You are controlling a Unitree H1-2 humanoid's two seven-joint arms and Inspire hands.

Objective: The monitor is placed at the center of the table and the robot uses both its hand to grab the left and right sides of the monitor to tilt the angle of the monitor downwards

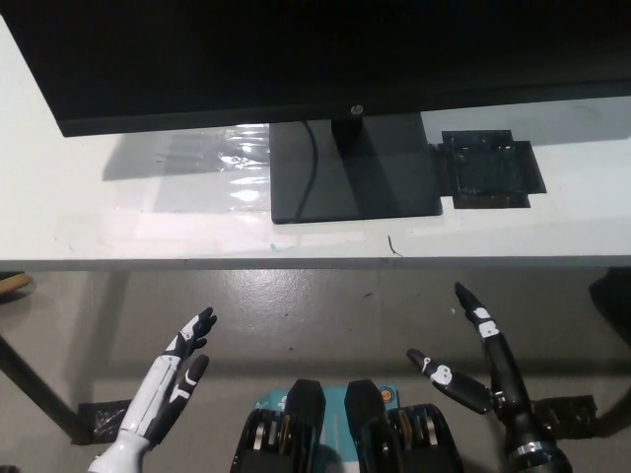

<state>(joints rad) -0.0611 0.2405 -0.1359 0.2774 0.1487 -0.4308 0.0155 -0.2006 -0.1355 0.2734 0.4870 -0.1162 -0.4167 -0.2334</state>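
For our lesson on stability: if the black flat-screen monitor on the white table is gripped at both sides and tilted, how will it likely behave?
The black flat-screen monitor probably stays rigid, being a wide stiff panel. Its flat rectangular black base lies flush on the white table, so tipping seems unlikely. The smooth bezel may be slippery for fingers.

A white surface [118, 212] spans the view, glare on a clear plastic sheet [222, 163]; below lies grey concrete floor [315, 315].

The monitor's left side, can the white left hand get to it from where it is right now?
Probably yes. The left hand is open, low before the table, well short of the monitor. Nothing stands between them, but that edge runs off the picture's left.
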